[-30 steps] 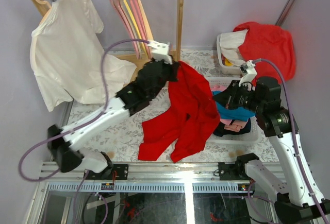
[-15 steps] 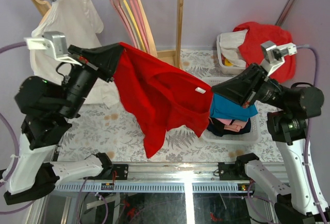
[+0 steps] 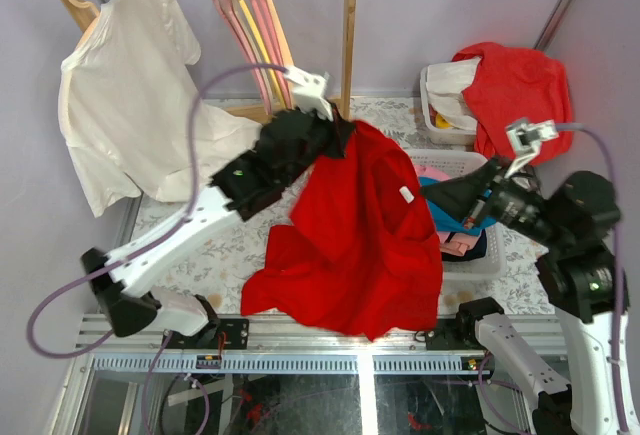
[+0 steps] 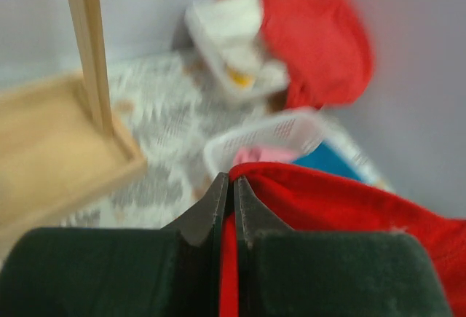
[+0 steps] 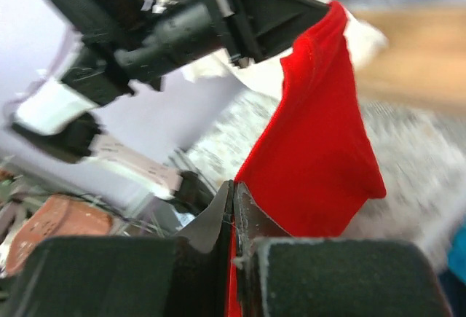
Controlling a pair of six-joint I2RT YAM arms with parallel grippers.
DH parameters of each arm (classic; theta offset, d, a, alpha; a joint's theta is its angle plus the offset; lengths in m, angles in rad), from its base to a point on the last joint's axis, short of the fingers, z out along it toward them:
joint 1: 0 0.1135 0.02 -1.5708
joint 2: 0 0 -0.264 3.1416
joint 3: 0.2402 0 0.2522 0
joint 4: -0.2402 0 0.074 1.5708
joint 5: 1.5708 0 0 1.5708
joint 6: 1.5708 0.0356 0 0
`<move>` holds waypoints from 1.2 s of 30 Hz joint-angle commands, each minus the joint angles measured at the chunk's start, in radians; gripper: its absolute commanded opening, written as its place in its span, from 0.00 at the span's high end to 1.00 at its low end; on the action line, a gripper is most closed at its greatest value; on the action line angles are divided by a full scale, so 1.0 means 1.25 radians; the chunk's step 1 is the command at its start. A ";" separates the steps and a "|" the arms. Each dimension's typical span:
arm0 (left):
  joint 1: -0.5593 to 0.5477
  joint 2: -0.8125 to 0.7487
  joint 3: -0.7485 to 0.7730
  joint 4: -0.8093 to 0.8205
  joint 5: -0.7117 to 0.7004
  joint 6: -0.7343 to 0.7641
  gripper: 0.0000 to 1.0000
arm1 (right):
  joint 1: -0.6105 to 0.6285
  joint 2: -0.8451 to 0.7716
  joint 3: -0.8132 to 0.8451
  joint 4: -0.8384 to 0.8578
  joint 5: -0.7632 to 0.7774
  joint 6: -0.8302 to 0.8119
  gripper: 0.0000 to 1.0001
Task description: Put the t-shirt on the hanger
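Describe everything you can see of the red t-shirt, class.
The t-shirt is bright red, soft cloth, short-sleeved, with a small white label by the collar. It hangs spread and creased, held up along its top edge: the left claw is shut on one end, the right claw on the other. Its lower folds droop loose.

T-shirt (image 3: 365, 235) now lower (left gripper (image 3: 345, 134) back rightward).

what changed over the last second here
The left gripper swung out left, pulling the t-shirt taut, then returned beside the rack post; the t-shirt now hangs broader and lower. The right gripper rose. Both jaws stayed shut on the t-shirt. The white t-shirt and pink hangers are unmoved.
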 commanded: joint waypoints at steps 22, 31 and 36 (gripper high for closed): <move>0.076 0.286 -0.128 0.227 -0.020 -0.158 0.38 | -0.011 0.100 -0.309 -0.144 0.441 -0.184 1.00; 0.024 0.135 -0.245 0.125 0.009 -0.280 0.38 | -0.011 0.093 -0.308 -0.142 0.422 -0.181 1.00; -0.063 0.122 -0.254 0.076 -0.034 -0.322 0.37 | -0.011 0.096 -0.314 -0.132 0.407 -0.177 1.00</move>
